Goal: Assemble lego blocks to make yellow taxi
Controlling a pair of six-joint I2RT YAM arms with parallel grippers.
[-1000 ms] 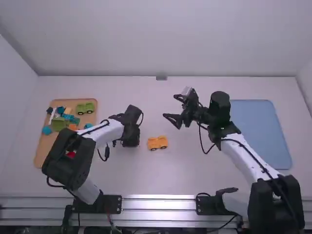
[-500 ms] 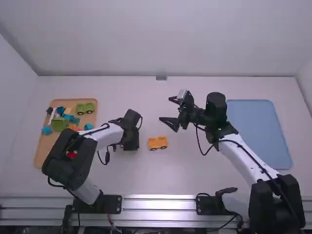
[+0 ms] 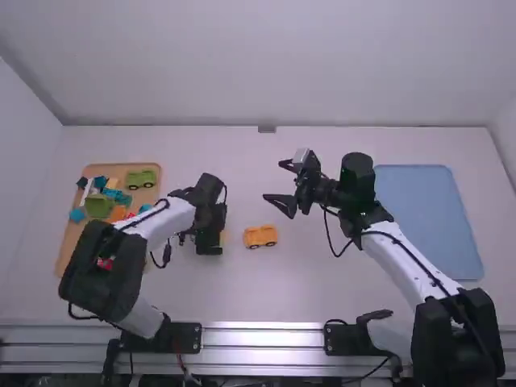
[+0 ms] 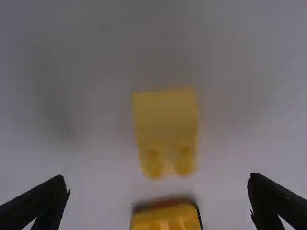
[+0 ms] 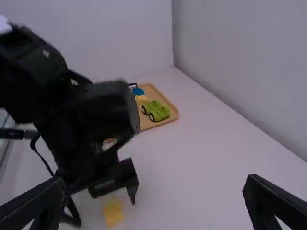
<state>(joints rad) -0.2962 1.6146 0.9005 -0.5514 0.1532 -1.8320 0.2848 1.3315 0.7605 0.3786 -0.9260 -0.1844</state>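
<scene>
My left gripper (image 3: 211, 242) points down over the table, left of an orange-yellow car piece (image 3: 260, 236) with dark wheels. In the left wrist view my left gripper (image 4: 160, 201) is open, a yellow block (image 4: 165, 129) with two studs lying on the table between and beyond its fingers. The car piece (image 4: 167, 219) shows at the bottom edge there, apart from that block. My right gripper (image 3: 282, 185) is held open above the table, behind and right of the car piece. In the right wrist view my right gripper (image 5: 156, 196) has nothing between its fingers; the yellow block (image 5: 113, 213) lies below the left gripper.
A wooden tray (image 3: 68, 250) at the left holds several coloured blocks, a green container-like block (image 3: 99, 206) and a green car base (image 3: 141, 179). At the right lies a blue tray (image 3: 431, 218). The right forearm spans the table between them.
The left gripper has barely moved, staying about as far from the car piece. Earlier, the right gripper moved a little left; over the last half second it has stayed still.
</scene>
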